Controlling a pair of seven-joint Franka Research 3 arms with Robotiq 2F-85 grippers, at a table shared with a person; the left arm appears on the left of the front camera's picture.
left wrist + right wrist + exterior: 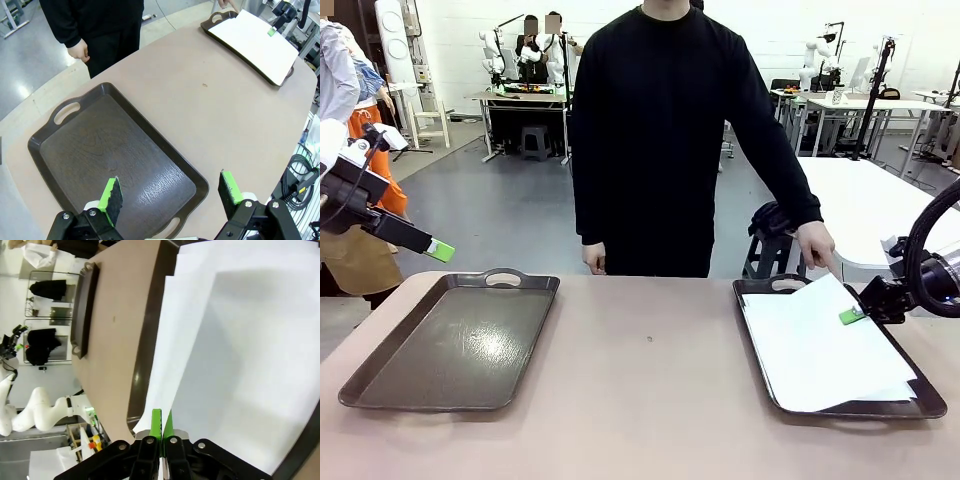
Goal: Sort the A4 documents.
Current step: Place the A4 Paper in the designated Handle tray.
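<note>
Right gripper (pixel 852 316) pinched tight on the right edge of the top sheet (pixel 810 330), lifting it at a tilt. Rest of the paper stack (pixel 240 340) lying in the right tray (pixel 760 350). Person's hand (pixel 817 243) pointing down at the far edge of that tray, fingertip close to the lifted sheet. Left gripper (pixel 170 195) spread wide, holding nothing, hovering above the near end of the left tray (pixel 75 150).

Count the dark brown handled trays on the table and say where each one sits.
2. One tray lies on the table's left side with nothing in it; the other tray lies on the right side, holding the white A4 documents.
</note>
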